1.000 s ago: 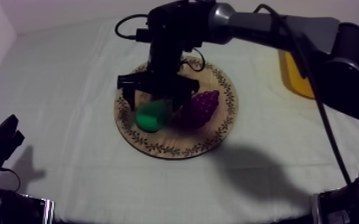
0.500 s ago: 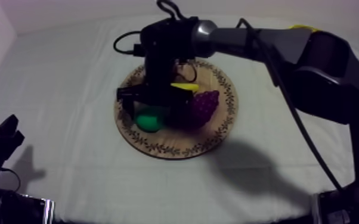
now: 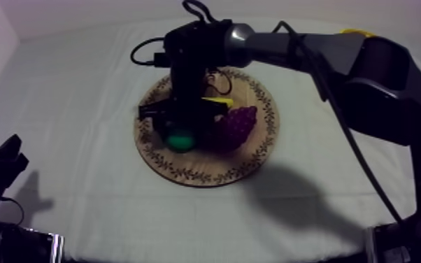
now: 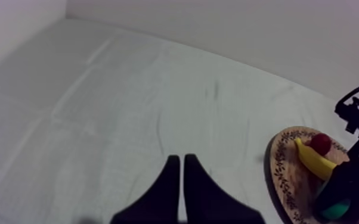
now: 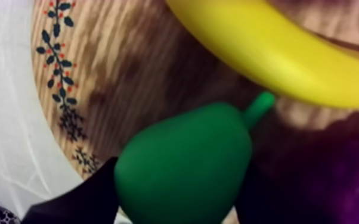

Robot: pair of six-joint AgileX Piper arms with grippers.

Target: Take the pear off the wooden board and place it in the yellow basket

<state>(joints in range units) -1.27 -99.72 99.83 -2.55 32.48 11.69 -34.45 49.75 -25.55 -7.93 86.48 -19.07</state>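
Pear (image 5: 185,158) sits on the wooden board (image 3: 206,175), beside the banana (image 5: 265,47). The right gripper (image 5: 179,199) squeezes it from both sides (a snug hold, I think). Grabbing looks done. Next comes lifting it up and over to the yellow basket (image 3: 357,32).

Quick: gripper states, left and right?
Left gripper: shut, holding nothing.
Right gripper: low over the pear on the wooden board; cannot be told.

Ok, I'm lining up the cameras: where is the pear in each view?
Top: pear on the board, under the right gripper.
Left wrist: pear on the board, past the banana.
Right wrist: pear between the fingers, beside the banana.
Shared landmark: banana.
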